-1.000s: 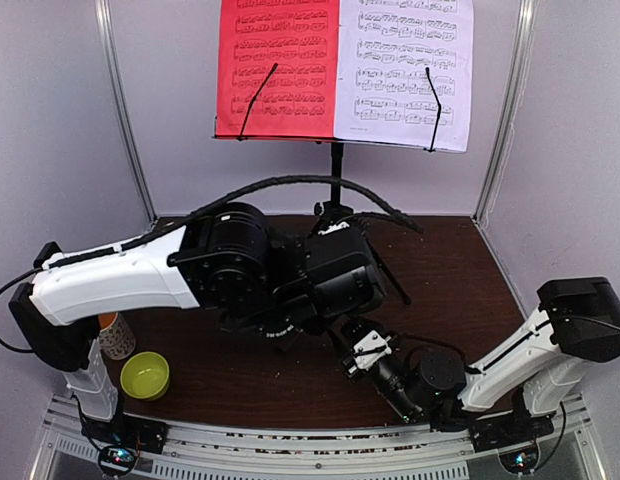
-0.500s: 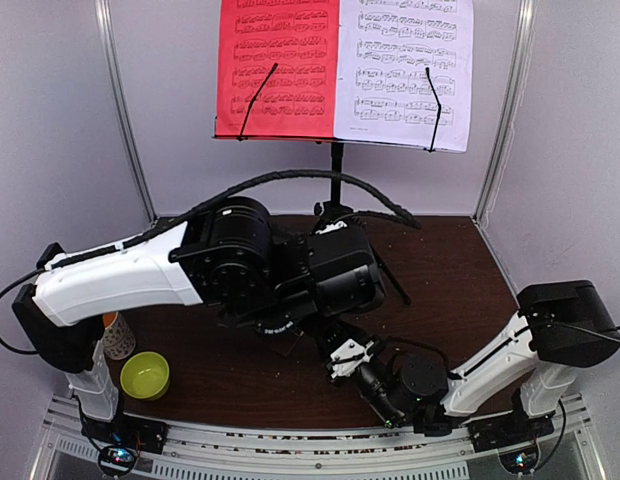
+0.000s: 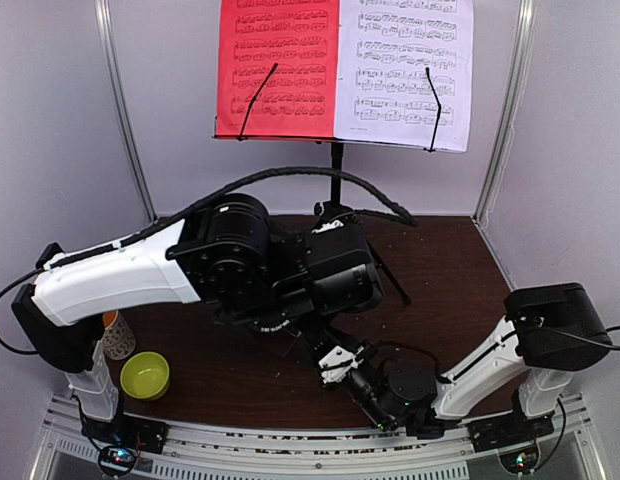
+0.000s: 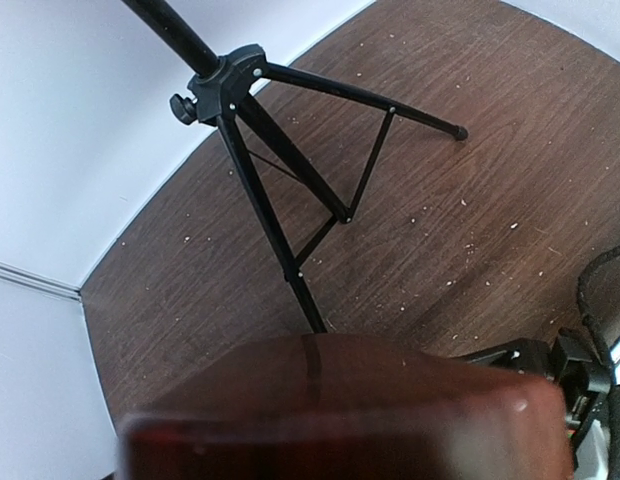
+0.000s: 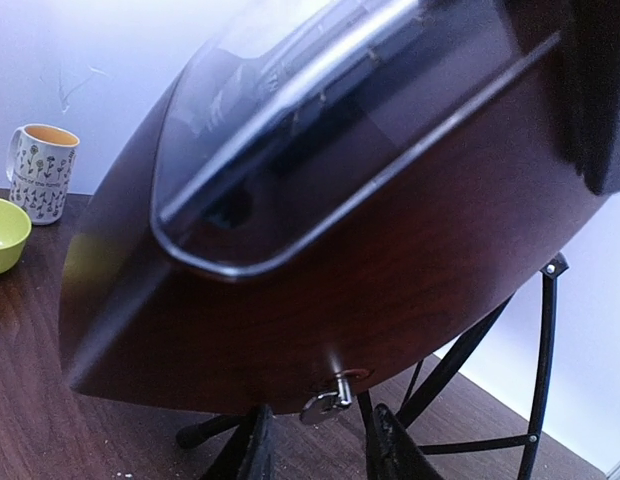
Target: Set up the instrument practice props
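Metronome [image 5: 320,260] hangs tilted above the table [image 3: 460,270], left gripper [image 3: 288,338] clamped wide on it, likely for placing. Right gripper [image 3: 335,360] waits near, and I cannot tell its jaws.

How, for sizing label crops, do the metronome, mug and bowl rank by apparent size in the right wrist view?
1. metronome: fills most of the frame, though right at the lens.
2. mug.
3. bowl: shows less than the mug, but the left edge crops it, so unsure.
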You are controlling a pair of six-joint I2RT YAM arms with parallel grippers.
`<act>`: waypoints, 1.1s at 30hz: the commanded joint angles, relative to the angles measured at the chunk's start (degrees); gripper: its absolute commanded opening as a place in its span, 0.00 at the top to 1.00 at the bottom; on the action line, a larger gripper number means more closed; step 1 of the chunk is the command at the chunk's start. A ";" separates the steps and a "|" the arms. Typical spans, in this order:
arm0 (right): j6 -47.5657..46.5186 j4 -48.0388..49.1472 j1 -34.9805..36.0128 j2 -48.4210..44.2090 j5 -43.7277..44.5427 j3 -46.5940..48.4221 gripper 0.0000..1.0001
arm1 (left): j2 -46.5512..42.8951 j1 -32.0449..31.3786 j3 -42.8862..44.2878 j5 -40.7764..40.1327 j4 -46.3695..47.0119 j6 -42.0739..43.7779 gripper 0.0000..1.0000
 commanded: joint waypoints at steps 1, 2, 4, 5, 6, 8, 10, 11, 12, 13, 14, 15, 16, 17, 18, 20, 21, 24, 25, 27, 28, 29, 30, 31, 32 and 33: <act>-2.17 2.03 0.42 1.51 3.47 1.88 0.72 | -0.97 -0.26 2.62 -2.24 1.17 -0.28 0.78; -2.75 2.68 0.46 1.77 4.15 2.17 0.74 | -0.97 -0.26 2.61 -2.11 1.17 -0.26 0.78; -4.13 4.27 0.42 2.30 5.55 2.48 0.76 | -0.97 -0.35 2.67 -2.01 1.17 -0.36 0.78; -4.80 5.40 0.48 2.58 6.33 2.60 0.77 | -0.97 -0.35 2.63 -1.93 1.17 -0.34 0.78; -5.37 6.24 0.43 2.69 7.03 2.75 0.79 | -0.97 -0.35 2.62 -1.82 1.17 -0.35 0.78; -6.79 7.70 0.42 2.82 8.20 2.96 0.81 | -0.98 -0.42 2.61 -1.77 1.17 -0.34 0.78; -7.74 9.52 0.42 2.85 8.74 2.80 0.81 | -0.97 -0.44 2.61 -1.78 1.20 -0.31 0.78; -8.03 10.18 0.42 2.81 8.71 2.59 0.82 | -1.04 -0.44 2.61 -1.90 1.19 -0.33 0.78; -8.23 10.77 0.43 2.61 8.71 2.40 0.83 | -1.06 -0.44 2.61 -1.98 1.21 -0.37 0.78; -8.29 10.96 0.42 2.45 8.64 2.20 0.84 | -1.06 -0.44 2.65 -2.07 1.23 -0.37 0.78; -8.17 11.04 0.42 2.19 8.43 2.06 0.86 | -1.06 -0.44 2.63 -2.16 1.25 -0.33 0.78; -8.02 11.00 0.42 1.91 7.93 1.74 0.87 | -1.06 -0.44 2.62 -2.18 1.25 -0.33 0.78; -7.78 11.02 0.42 1.65 7.57 1.26 0.88 | -1.06 -0.44 2.75 -2.19 1.32 -0.32 0.78; -7.55 11.02 0.42 1.41 6.99 1.03 0.88 | -1.13 -0.40 2.66 -2.24 1.38 -0.27 0.78; -7.43 10.98 0.41 1.42 6.47 0.82 0.89 | -1.19 -0.44 2.71 -2.22 1.42 -0.30 0.78; -7.29 10.97 0.42 1.48 5.71 0.66 0.92 | -1.24 -0.52 2.68 -2.27 1.50 -0.22 0.78; -7.27 10.93 0.42 1.55 5.27 0.60 0.93 | -1.33 -0.53 2.63 -2.28 1.51 -0.22 0.78; -6.34 10.49 0.42 1.32 4.34 0.29 1.00 | -1.54 -0.61 2.61 -2.58 1.60 -0.29 0.79; -5.75 10.13 0.42 1.13 3.95 0.14 1.00 | -1.63 -0.69 2.54 -2.70 1.61 -0.28 0.78; -3.77 9.36 0.34 0.42 3.10 -0.29 1.00 | -1.83 -0.77 2.29 -2.92 1.69 -0.34 0.78; -2.80 8.78 0.33 0.04 2.74 -0.45 1.00 | -2.04 -0.78 2.08 -2.95 1.88 -0.31 0.79; -1.72 8.13 0.25 -0.51 2.14 -0.69 1.00 | -2.18 -0.79 1.77 -2.98 2.30 -0.27 0.79; -0.65 7.34 0.24 -0.99 1.41 -1.00 1.00 | -2.46 -0.84 1.35 -2.96 2.72 -0.20 0.79; 0.56 6.86 0.24 -1.53 0.60 -1.29 1.00 | -2.73 -0.88 0.87 -2.93 3.35 -0.14 0.79; 1.79 6.42 0.16 -2.11 -0.33 -1.81 1.00 | -3.16 -0.86 0.34 -2.97 4.08 0.00 0.79; 2.90 5.96 0.11 -2.63 -1.06 -2.08 1.00 | -3.50 -0.88 -0.13 -2.94 4.67 0.16 0.79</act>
